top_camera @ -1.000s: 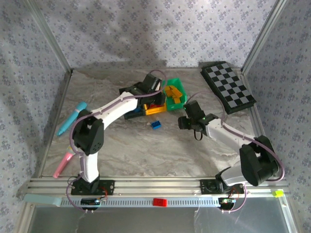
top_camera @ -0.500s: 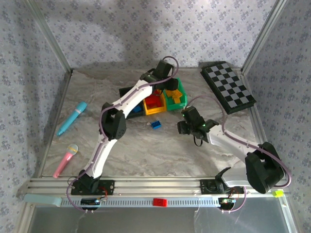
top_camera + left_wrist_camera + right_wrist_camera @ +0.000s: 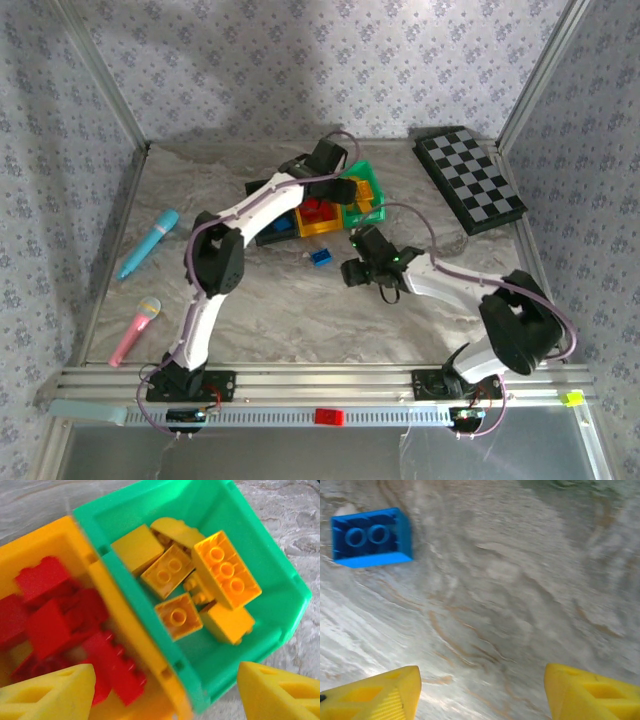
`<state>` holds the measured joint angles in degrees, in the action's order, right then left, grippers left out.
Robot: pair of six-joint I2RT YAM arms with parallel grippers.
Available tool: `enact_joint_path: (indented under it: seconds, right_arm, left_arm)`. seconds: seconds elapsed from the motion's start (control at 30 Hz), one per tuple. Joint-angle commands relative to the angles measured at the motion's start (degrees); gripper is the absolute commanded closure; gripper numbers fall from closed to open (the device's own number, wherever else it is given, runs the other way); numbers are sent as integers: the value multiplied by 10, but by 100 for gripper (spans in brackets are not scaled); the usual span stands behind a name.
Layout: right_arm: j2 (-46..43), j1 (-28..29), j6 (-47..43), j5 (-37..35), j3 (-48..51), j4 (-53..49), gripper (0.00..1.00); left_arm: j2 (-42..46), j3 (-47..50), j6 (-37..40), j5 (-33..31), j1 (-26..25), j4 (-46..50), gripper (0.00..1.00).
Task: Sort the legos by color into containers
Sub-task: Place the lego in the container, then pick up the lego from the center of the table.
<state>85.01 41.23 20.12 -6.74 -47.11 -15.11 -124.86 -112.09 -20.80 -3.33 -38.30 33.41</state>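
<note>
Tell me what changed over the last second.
The left hand swung right, toward the green bin. Its fingers now stand apart and empty above where that bin meets the yellow bin. The right hand slid left toward the blue brick. The blue brick, cyan marker and checkerboard stayed put.

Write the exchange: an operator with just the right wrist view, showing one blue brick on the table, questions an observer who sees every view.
Operator: Where does this blue brick belong?
Observer: Probably the black bin, left of the yellow bin in the top view; it shows blue inside.
Operator: Where is the left claw?
Observer: Open, above the green bin holding yellow-orange bricks.
</note>
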Motion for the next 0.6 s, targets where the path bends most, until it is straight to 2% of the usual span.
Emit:
enact_joint_path:
  seconds: [0.0,0.3,0.57]
  right_arm:
    - [36,14,-1,31,-46,32,31]
    - [149,27,-11,51,-149,14,29]
    - [225,29,-29,41,-238,-21,29]
  left_arm:
    - [94,72,2,-32,3,-57,26]
    - [263,313,-25,-37,16,-111,26]
    - [378,441,-46,-53,25,-114,26]
